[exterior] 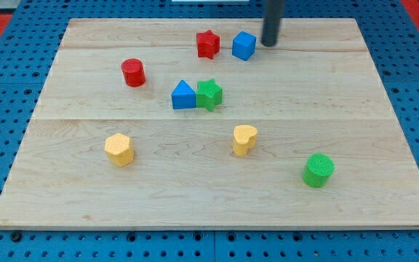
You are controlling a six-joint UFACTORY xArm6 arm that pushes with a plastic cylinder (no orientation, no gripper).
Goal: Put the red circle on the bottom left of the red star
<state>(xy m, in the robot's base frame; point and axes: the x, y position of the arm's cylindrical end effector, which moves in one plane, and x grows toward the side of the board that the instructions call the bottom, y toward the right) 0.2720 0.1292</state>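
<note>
The red circle (133, 73) stands on the wooden board at the upper left. The red star (208, 44) sits near the view's top centre, well to the right of and above the circle. My tip (269, 44) is at the view's top, just right of a blue cube (244, 46), which lies right of the red star. The tip is far from the red circle.
A blue triangle (183, 95) and a green star (209, 94) touch side by side at the centre. A yellow hexagon (119, 149) lies at lower left, a yellow heart (244, 139) at lower centre, a green cylinder (318, 170) at lower right. The board's edge (217, 224) runs along the bottom.
</note>
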